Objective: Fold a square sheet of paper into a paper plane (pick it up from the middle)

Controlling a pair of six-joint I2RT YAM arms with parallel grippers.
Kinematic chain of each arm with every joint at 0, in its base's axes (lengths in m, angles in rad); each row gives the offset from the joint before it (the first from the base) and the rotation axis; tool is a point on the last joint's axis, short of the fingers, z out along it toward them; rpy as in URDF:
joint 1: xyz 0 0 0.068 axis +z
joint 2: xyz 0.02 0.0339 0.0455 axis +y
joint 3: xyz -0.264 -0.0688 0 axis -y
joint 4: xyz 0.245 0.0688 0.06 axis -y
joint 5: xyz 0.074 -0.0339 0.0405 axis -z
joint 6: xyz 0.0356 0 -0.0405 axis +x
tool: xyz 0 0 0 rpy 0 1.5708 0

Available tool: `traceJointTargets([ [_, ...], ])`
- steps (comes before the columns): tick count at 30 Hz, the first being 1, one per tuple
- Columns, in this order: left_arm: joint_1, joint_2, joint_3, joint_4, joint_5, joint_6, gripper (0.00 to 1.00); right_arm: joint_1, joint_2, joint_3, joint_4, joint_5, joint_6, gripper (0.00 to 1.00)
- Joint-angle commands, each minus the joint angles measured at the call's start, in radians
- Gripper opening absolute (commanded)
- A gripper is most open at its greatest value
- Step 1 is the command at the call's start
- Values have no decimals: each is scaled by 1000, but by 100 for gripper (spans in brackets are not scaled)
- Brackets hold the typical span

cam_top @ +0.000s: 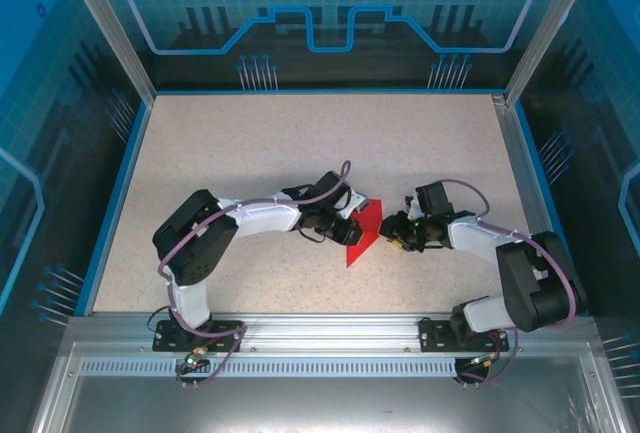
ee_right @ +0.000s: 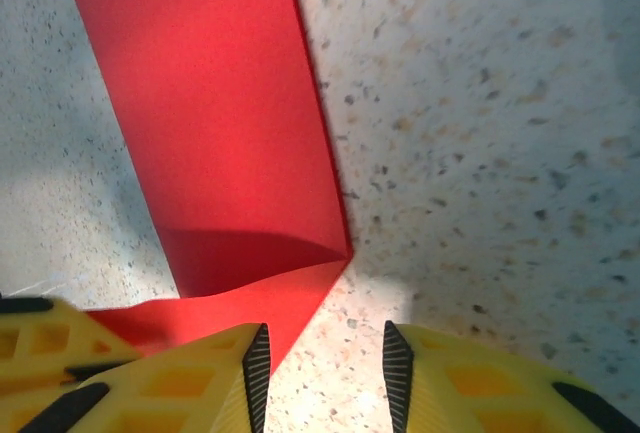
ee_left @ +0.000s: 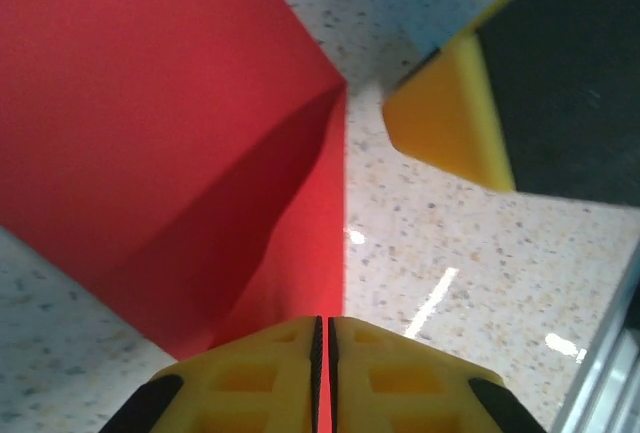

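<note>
Square sheet of paper (cam_top: 364,231), red, lies mid-table (cam_top: 300,143) between the 2 arms, 1 flap curled over but not creased flat; left gripper (ee_left: 322,353) pinches its edge, right gripper (ee_right: 325,363) stands part-open and empty; judged early, nose and wings not yet made.

- I see a pale, speckled surface (cam_top: 250,153) with a blue rim (cam_top: 112,203) along its left and far sides.
- A red sheet of paper (cam_top: 362,236) lies on it, a little nearer the front edge than the centre.
- In my right wrist view, its far part lies flat on the surface and the near part curls up off it.
</note>
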Motion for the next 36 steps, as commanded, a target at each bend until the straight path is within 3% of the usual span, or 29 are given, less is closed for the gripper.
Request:
traceJointTargets([
  [1,9,39,31,-53,-25,55,12,25,26,-3,65,-25,35,38],
  [26,21,84,11,-24,-29,45,8,41,84,9,185,-98,74,33],
  [36,34,82,-3,27,10,12,7,57,90,9,206,-99,75,16],
])
